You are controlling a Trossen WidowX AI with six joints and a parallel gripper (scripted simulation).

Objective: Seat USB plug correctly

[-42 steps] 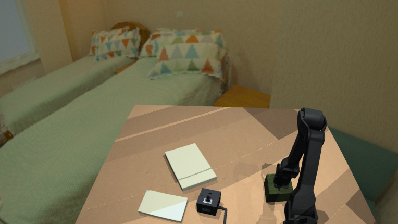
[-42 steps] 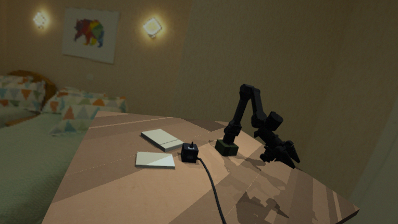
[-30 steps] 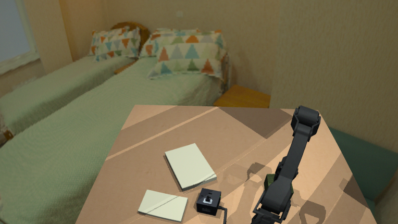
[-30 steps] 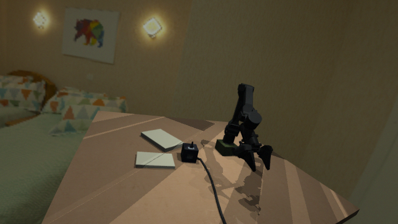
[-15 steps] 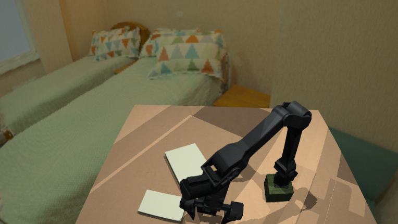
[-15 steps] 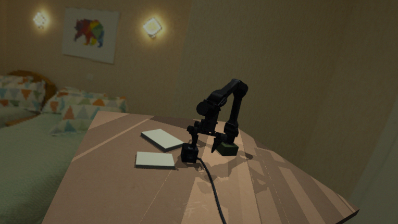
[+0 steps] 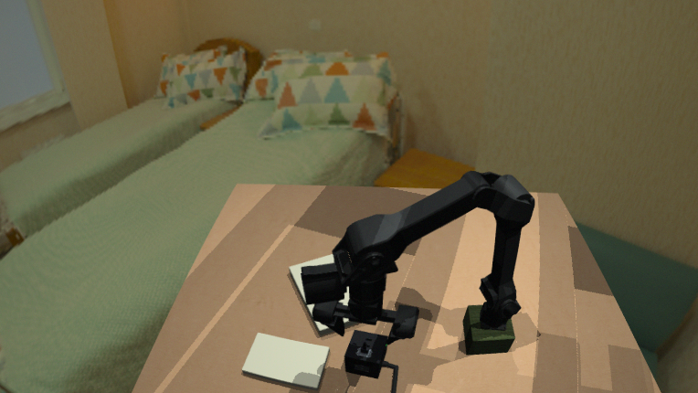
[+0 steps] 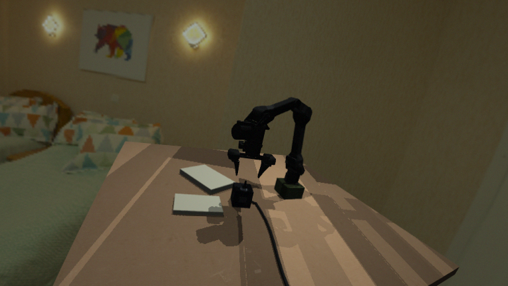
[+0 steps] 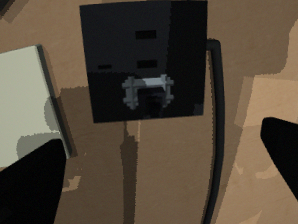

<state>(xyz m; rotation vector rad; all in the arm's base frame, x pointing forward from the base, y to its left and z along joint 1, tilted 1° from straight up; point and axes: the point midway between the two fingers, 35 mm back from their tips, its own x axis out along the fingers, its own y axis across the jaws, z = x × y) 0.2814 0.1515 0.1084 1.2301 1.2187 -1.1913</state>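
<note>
Gripper (image 8: 251,167) spread wide with nothing between the fingers, pointing straight down. It hangs above the power cube (image 8: 242,195) and slightly toward the arm base, not touching it. The wide spread looks chosen to leave room on both sides of the plug when the gripper comes down.

In the wrist view, the two dark fingertips sit at 8 and 4 o'clock of the frame, and the cube is toward 12 o'clock. So the gripper is not yet centred over the target. Judgement: it needs a short shift toward the cube before it drops.

USB plug (image 9: 147,91) stands in the socket on the cube's top face, at about 6 o'clock on that face, with its grey metal collar showing. In the exterior view it sticks up as a short stub (image 8: 244,183), which fits a plug seated only partway. Two more slots lie at 12 o'clock from it on the same face.

Black cable (image 8: 270,237) leaves the cube's side and runs toward the near table edge. It may drag on the cube when the plug is pulled, so the cube could lift or slide.

Two white pads lie to one side of the cube: the nearer one (image 8: 197,204) just beside it, the farther one (image 8: 206,177) beyond. The table (image 8: 141,241) carries all of these. Both pads are close enough to be nudged by a wide finger, so keep the descent vertical.
</note>
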